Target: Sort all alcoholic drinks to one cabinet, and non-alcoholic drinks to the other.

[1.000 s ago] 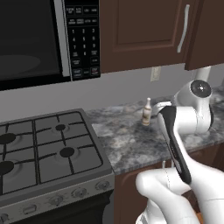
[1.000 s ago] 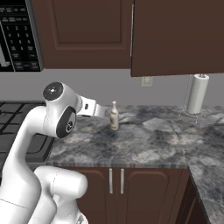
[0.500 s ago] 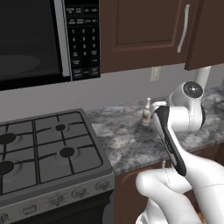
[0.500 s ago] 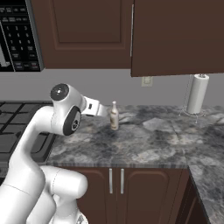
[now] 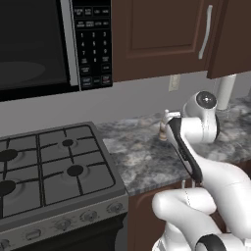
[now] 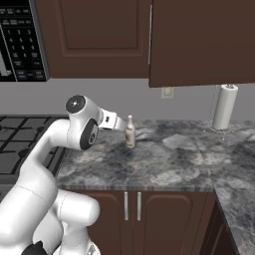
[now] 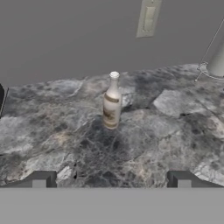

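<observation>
On the grey marbled tabletop point(image 6: 169, 164), near the back wall, the slim pale bottle point(image 7: 112, 101) stands upright with its white cap on, below the wall outlet point(image 7: 148, 18). The tool point(image 7: 111, 178) is released, its fingertips point(image 7: 40, 179) spread wide and well short of the bottle, nothing between them. A paper towel roll point(image 6: 223, 106) stands farther right. Above hangs the dark brown wall cabinet point(image 6: 201, 42) with its slim silver handle point(image 6: 150, 34).

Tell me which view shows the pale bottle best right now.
The hand view: the bottle stands whole and unblocked, upright on the counter, ahead of the open tool. The right base view shows it small beside the arm. In the left base view the arm hides most of it.
</observation>
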### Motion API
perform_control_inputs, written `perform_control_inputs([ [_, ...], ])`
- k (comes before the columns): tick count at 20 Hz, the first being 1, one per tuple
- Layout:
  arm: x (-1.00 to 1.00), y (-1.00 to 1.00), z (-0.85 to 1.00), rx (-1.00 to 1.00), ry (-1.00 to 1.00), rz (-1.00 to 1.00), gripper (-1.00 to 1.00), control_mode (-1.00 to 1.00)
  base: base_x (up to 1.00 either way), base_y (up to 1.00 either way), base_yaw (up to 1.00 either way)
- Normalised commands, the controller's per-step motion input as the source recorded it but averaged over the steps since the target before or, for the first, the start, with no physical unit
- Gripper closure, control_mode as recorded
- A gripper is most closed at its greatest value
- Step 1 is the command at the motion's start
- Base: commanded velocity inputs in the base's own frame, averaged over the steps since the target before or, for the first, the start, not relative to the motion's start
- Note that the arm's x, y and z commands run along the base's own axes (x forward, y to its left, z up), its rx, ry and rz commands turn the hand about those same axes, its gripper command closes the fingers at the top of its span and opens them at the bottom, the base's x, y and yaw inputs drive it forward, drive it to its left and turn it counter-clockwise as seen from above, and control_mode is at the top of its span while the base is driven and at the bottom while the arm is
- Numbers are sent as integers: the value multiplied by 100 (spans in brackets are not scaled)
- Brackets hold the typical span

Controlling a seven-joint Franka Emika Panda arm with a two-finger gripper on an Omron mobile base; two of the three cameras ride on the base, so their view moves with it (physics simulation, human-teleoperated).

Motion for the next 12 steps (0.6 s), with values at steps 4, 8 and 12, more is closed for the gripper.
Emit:
perform_control_inputs([
  [4,40,-8,-18,0,2,-2,-100,-100,0,0,0],
  [8,42,-10,-21,0,1,-2,-100,-100,0,0,0],
  [12,41,-7,-22,0,2,-2,-100,-100,0,0,0],
])
